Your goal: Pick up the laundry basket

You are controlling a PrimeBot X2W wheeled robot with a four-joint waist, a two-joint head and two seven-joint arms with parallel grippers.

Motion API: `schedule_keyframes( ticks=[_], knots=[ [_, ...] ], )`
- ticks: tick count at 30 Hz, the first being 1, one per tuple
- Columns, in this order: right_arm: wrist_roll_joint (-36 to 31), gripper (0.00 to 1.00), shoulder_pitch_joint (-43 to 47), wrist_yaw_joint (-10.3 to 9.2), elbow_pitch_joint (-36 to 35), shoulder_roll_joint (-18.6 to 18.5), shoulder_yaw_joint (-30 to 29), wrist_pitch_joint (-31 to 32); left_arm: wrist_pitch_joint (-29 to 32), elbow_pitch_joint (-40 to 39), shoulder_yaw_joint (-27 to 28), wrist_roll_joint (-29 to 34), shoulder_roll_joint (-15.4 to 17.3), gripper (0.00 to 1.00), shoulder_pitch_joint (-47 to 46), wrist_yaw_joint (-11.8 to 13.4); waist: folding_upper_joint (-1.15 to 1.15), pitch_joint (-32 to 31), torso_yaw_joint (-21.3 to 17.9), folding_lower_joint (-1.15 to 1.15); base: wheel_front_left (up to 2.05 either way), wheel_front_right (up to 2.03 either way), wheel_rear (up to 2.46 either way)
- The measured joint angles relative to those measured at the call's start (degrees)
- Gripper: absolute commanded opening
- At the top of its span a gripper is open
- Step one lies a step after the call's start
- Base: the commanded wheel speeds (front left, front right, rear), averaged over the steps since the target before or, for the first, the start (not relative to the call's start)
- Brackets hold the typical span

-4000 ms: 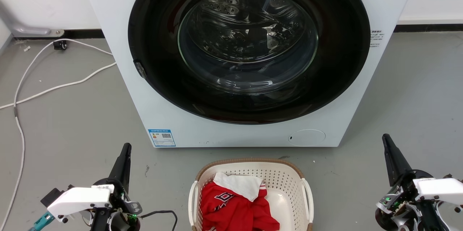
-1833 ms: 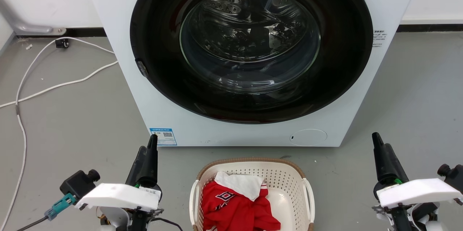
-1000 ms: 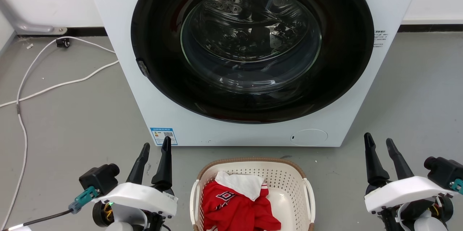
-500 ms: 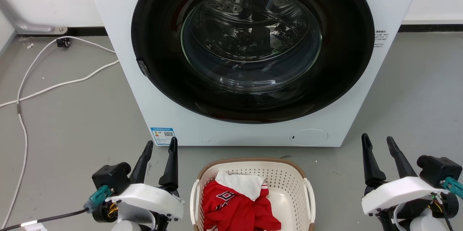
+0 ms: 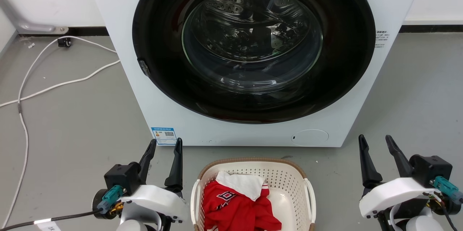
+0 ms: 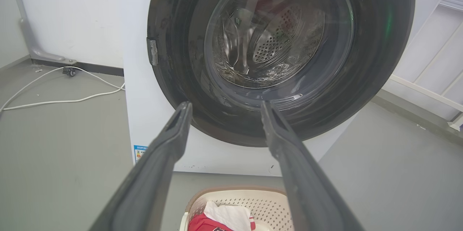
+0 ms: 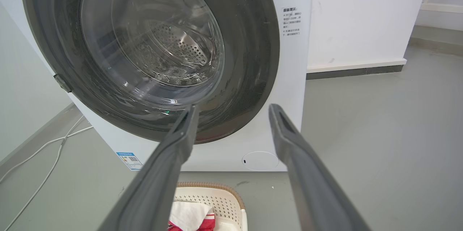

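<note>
Your laundry basket (image 5: 249, 161) sits on the grey floor (image 5: 72, 126) at the bottom centre of the head view, just in front of the white washing machine (image 5: 119, 25) and apart from it by a strip of floor. Its brown rim faces up, a white handle shows on each side, and a red garment (image 5: 235, 209) lies inside with a white cloth (image 5: 242, 184) on top of it. Your left gripper (image 5: 166, 141) hovers just beside the basket's left side, fingers pointing up the view toward the machine, parted with a clear gap between them and nothing held. Your right gripper (image 5: 374, 137) stands well off to the basket's right, its fingers likewise spread apart and empty. Neither one touches the basket. In the left wrist view the two dark fingers (image 6: 170, 148) frame the machine's round glass door (image 5: 253, 39), and you see the far end of the basket low between them. In the right wrist view the fingers (image 7: 177, 148) also stand wide, with a corner of the basket and the white cloth at the bottom edge, near the left finger. A white cable (image 5: 54, 86) trails across the floor to the left of the machine, and a blue label (image 5: 164, 136) sits on the machine's lower left corner, just above your left fingertips in the head view.
</note>
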Motion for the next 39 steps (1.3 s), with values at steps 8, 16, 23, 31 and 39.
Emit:
schedule_keyframes(
  ticks=[8,16,23,31,39],
  knots=[
    [-4.03,1.00,0.01,0.08,-0.12,0.01,0.03,-0.60,-1.01,0.49,-0.69,3.87,-0.02,1.00,-0.14,0.25,0.00,0.00,0.08,0.00,0.00,0.00,0.00],
    [-6.79,1.00,0.01,0.09,-0.12,0.01,-0.05,-1.30,-1.78,0.62,-1.37,6.87,-0.04,1.00,-0.51,0.60,0.00,0.09,0.23,0.00,0.00,0.00,0.00],
    [-8.39,1.00,0.12,0.09,0.14,0.02,-0.16,-1.83,-2.54,0.81,-1.80,9.26,-0.07,1.00,-0.55,0.68,0.00,0.12,0.30,0.00,0.00,0.00,0.00],
    [-9.87,1.00,0.18,0.09,0.51,0.03,-0.25,-2.49,-3.12,1.31,-2.23,11.33,-0.09,1.00,-0.60,0.69,0.00,0.24,0.28,0.00,0.00,0.00,0.00],
    [-8.69,1.00,0.21,0.09,1.02,0.03,-0.27,-2.58,-3.27,2.01,-2.21,9.77,-0.10,1.00,-0.71,0.73,0.00,0.23,0.37,0.00,0.00,0.00,0.00]
  ],
)
